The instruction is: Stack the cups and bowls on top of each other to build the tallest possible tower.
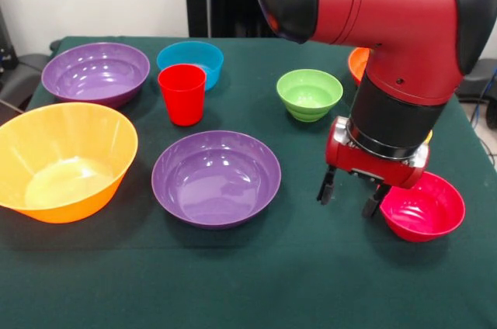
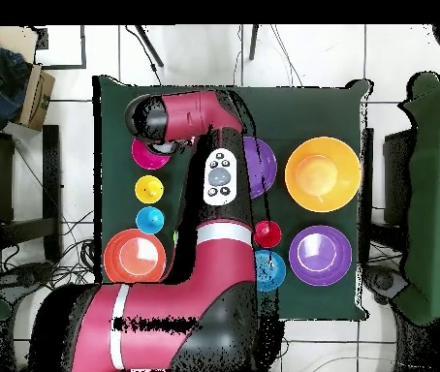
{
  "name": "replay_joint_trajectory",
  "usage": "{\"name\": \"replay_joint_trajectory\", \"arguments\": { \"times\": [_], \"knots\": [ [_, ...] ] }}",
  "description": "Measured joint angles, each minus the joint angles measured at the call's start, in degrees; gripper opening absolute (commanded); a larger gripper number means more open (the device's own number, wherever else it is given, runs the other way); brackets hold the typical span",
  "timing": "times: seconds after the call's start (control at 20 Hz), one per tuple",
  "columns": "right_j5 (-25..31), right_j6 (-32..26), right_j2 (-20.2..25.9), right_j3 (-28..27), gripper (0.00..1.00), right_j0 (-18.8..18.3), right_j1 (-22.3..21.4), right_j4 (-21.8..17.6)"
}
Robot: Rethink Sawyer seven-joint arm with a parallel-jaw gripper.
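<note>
My gripper (image 1: 349, 194) is open and empty. It hangs low over the table at the left rim of the small magenta-pink bowl (image 1: 425, 206), with one finger (image 1: 373, 201) at that rim. A purple bowl (image 1: 216, 178) sits to its left, and the biggest yellow-orange bowl (image 1: 62, 160) is further left. Behind them stand a red cup (image 1: 182, 94), a blue bowl (image 1: 190, 61), a second purple bowl (image 1: 95, 73) and a green bowl (image 1: 309, 94). The arm mostly hides the orange bowl (image 1: 358, 62). The overhead view shows the yellow cup (image 2: 149, 189), the light blue cup (image 2: 149, 220) and the orange bowl (image 2: 134, 256).
The dark green table (image 1: 248, 282) ends close to the magenta-pink bowl on the right in the front view. My arm (image 2: 214, 242) covers the middle of the table in the overhead view and hides the green bowl there.
</note>
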Motion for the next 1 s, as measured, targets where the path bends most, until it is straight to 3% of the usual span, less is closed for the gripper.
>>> {"name": "replay_joint_trajectory", "arguments": {
  "times": [1.0],
  "knots": [
    [0.00,0.00,0.00,0.02,1.00,1.02,-0.15,0.00]
  ]
}}
